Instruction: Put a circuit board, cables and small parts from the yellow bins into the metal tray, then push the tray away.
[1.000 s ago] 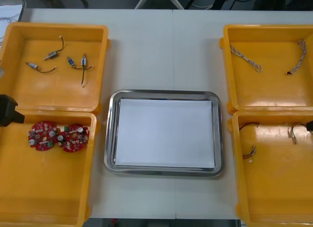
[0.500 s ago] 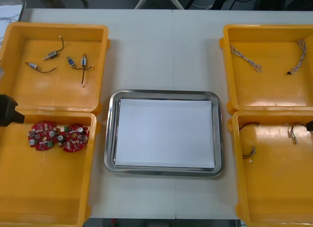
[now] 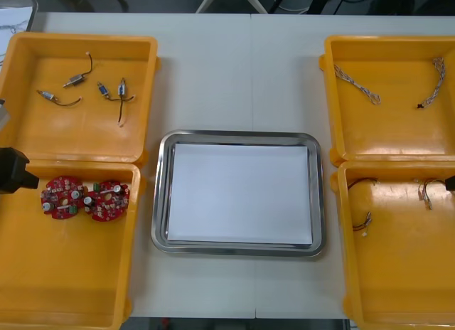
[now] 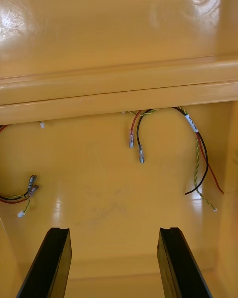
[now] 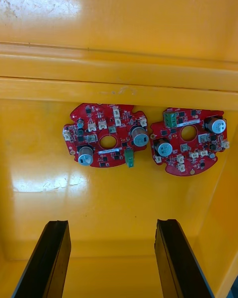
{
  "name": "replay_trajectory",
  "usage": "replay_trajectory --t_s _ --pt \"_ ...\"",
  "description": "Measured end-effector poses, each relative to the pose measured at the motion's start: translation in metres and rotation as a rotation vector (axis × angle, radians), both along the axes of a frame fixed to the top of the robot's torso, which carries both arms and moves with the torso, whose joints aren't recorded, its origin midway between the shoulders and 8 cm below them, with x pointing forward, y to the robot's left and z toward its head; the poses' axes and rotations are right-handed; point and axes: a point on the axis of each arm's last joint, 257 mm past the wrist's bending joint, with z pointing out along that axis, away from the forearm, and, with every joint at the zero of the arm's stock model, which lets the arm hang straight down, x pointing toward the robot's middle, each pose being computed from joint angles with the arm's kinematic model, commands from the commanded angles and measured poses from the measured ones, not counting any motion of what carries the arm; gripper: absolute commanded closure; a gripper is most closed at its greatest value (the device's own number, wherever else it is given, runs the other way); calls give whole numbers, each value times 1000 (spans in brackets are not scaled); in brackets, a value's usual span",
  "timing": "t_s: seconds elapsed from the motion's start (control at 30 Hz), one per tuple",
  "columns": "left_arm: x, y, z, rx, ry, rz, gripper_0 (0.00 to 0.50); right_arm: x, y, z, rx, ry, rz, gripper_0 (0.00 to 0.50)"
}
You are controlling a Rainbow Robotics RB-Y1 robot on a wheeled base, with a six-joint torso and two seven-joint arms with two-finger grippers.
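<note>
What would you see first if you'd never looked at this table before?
The four yellow bins, two at each side, and the shiny metal tray, white inside, between them. Then the two round red circuit boards in the near left bin, just beyond the open left gripper; the open right gripper faces cables in the near right bin.

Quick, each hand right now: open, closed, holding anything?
Left hand: open, holding nothing, pointed at round red circuit boards.
Right hand: open, holding nothing, pointed at red and yellow cables.
</note>
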Motion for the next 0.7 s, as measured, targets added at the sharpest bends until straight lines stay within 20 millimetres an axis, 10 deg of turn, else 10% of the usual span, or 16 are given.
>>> replay_trajectory --t_s 0.7 --pt "19 16 -26 -38 -154 73 0 -7 12 -15 50 26 9 0"
